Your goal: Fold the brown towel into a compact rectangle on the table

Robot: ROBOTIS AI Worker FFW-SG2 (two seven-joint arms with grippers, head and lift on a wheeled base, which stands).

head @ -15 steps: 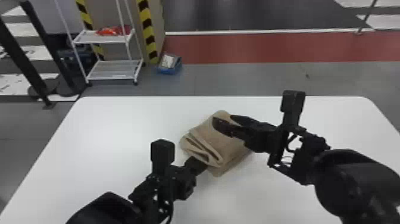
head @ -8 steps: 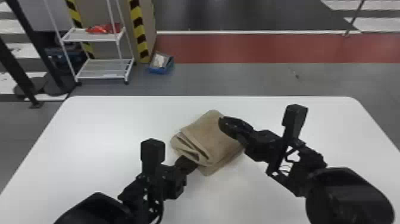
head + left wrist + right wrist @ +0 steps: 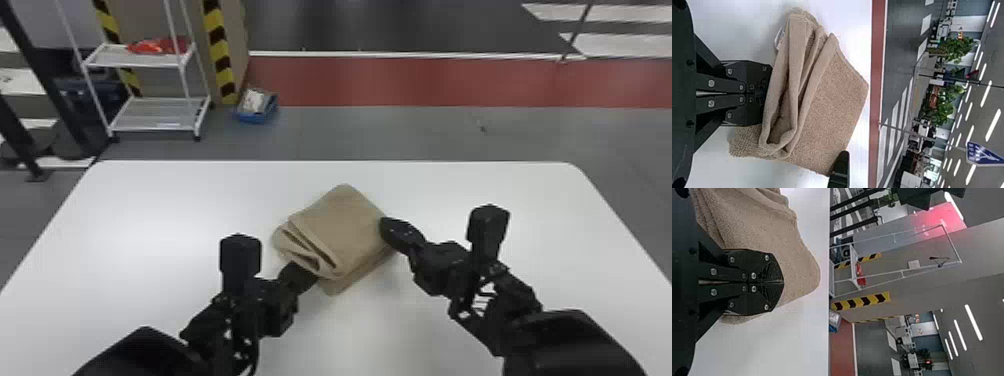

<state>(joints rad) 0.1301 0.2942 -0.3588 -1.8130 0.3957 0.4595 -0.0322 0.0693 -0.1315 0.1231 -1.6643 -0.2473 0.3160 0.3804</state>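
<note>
We find the brown towel [image 3: 345,225] folded on the table [image 3: 150,225], short of the far edge, midway between its corners. Both claws are closed: left claw [image 3: 309,275] at the loose folds, any grip uncertain; right claw [image 3: 391,231] against the right side. We judge this final squaring; next, flatten layers without dragging.

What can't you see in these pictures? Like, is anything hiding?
- Tips of the left gripper: in the left wrist view, a fold of the brown towel covers them, so I can't tell if they pinch cloth.
- Towel's underside: in the head view, its top layers cover it.
- Near edge of the table: cut off by the head view's bottom edge.
- Red thing on the rack: too small in the head view to name.
</note>
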